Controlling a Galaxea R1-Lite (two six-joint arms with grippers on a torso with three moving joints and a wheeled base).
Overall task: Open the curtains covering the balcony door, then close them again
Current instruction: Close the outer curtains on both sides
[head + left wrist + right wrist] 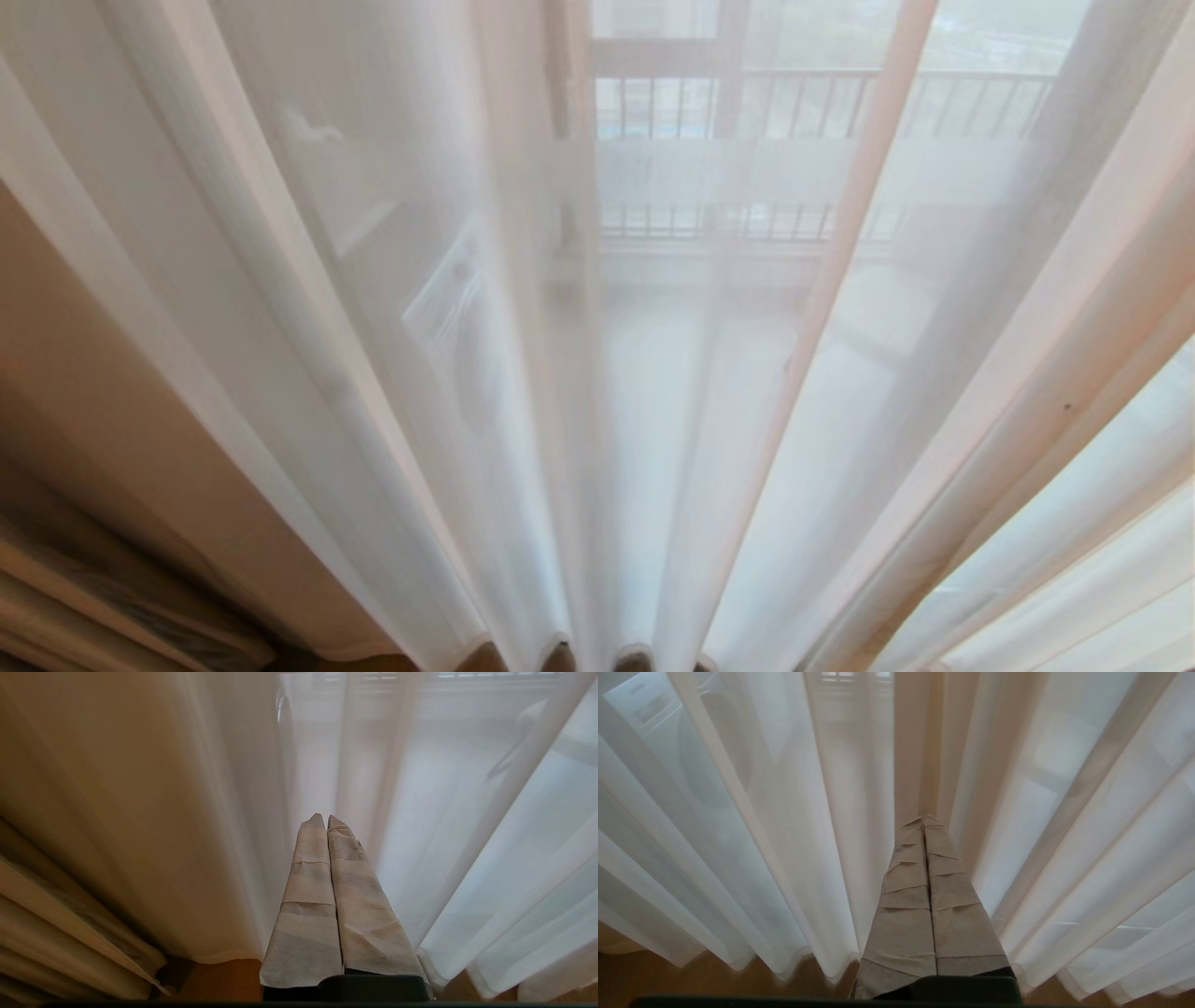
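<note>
The sheer curtains [467,373], hanging closed across the balcony door [728,140], are judged light, limp and slippery, best pinched at a pleat fold; left gripper [322,820] and right gripper [923,820] are closed, empty.

The curtains [392,308] are drawn shut: thin white sheers hang in long pleats to the floor, and a thicker beige layer is gathered at the left edge [70,933]. The door [569,187] is seen only dimly through the sheers, as a dark upright frame with a pale band across the glass.
</note>
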